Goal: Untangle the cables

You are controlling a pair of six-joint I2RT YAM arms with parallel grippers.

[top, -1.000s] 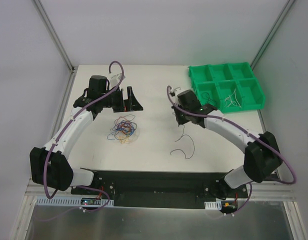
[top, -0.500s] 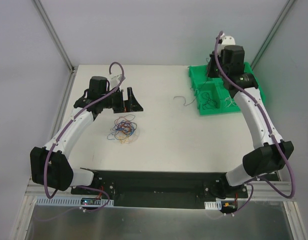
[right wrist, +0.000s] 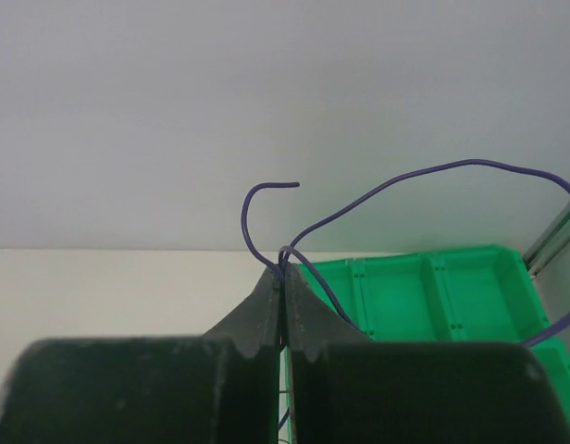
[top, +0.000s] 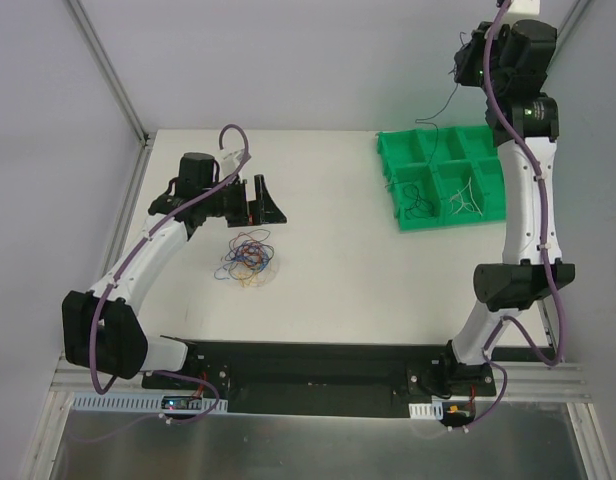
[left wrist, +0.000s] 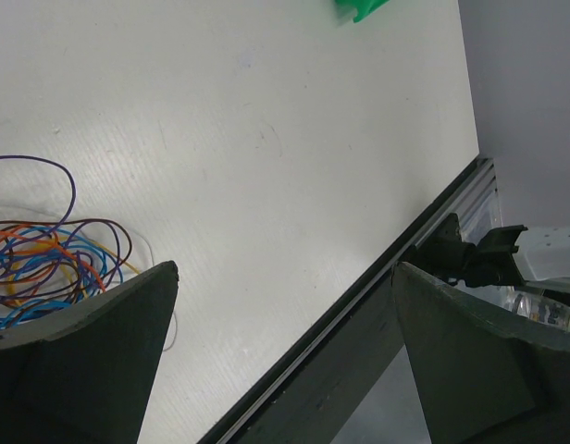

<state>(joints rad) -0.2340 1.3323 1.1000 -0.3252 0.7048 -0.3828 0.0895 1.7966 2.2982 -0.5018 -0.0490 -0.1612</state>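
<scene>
The cables lie as a tangle of blue, red, orange and yellow wires left of the table's middle; they also show at the left edge of the left wrist view. My left gripper hovers just behind the tangle, jaws wide open with nothing between them. My right gripper is raised high over the green bin. It is shut on one thin purple cable, which loops above the fingertips and dangles toward the bin.
The green bin has several compartments; one holds a dark wire, another holds white wires. Grey walls enclose the table on the back and sides. The black front rail runs along the near edge.
My right arm has swung from the table's middle up and back to high above the green bin, carrying the purple cable. The left arm and the tangle have not moved.
</scene>
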